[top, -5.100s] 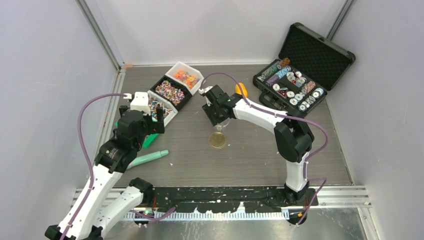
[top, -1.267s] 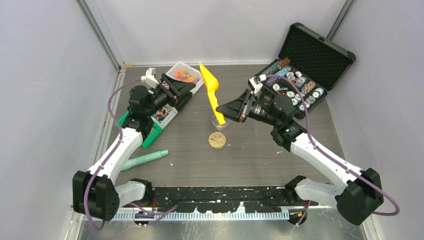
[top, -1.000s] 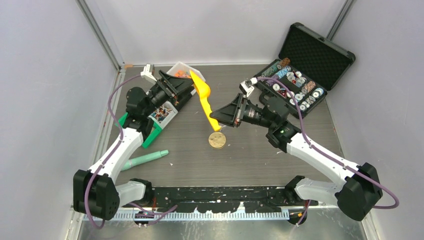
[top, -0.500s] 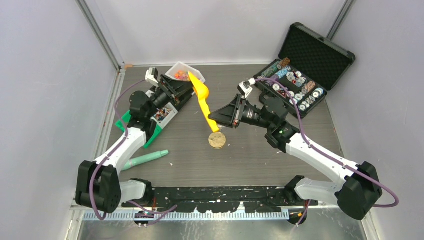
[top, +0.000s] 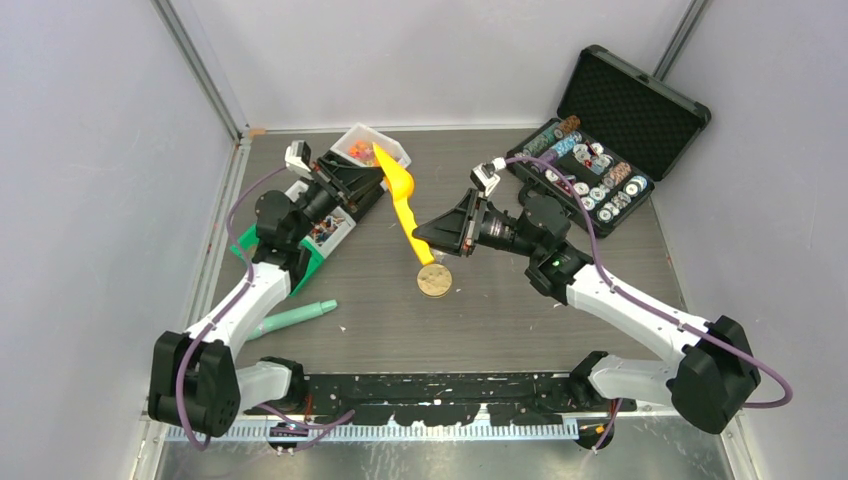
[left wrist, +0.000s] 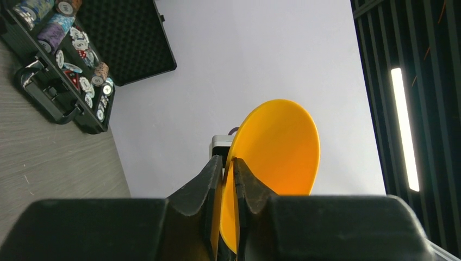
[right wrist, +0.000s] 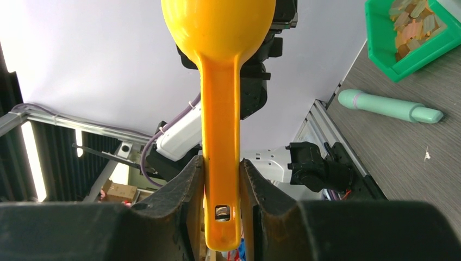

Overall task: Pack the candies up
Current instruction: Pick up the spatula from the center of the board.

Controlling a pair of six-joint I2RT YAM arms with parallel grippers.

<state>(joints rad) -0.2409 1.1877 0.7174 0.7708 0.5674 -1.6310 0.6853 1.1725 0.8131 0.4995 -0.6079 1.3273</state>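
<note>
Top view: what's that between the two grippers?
The orange scoop bridges them, seen from above and in both wrist views. The right gripper clamps its handle, and the left gripper pinches its bowl's rim.

Scoop (top: 405,205) yellow-orange. Candies (top: 362,152) orange-red. Bin (right wrist: 414,66) green. Pen (right wrist: 388,106) mint. Disc (top: 434,281) gold. Case (top: 640,100) black; chips (top: 590,185) stripe-rimmed. Table (top: 520,320) grey wood-grain.

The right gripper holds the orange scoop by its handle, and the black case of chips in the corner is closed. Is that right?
Not quite. The black case is open, with its lid tilted back, as the top external view shows. The rest is right: the right gripper holds the orange scoop by its handle.
</note>
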